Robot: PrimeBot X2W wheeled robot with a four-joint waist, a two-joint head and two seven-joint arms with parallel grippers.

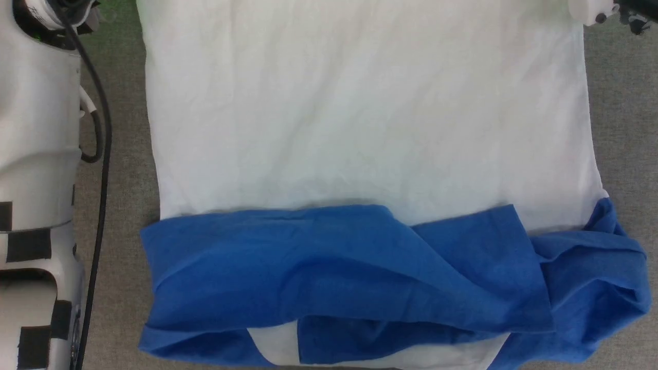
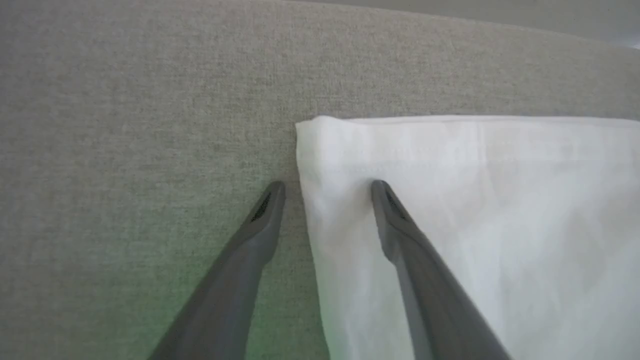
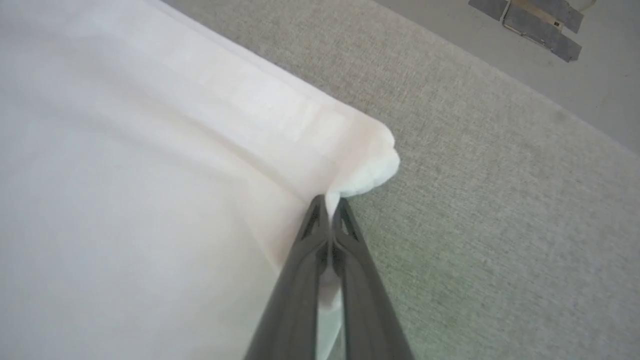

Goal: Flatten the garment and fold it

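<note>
White-bodied garment lying spread on the grey table, head view catching blue sleeves bunching across its near end, far hem cut off, left gripper jaws standing open astride a white corner in its wrist view, right gripper jaws clamping the other corner.

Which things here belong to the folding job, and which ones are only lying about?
Job: garment; left gripper, open at one corner of it; right gripper, shut on another corner.
Lying about: grey strips on the floor; black cable.
</note>
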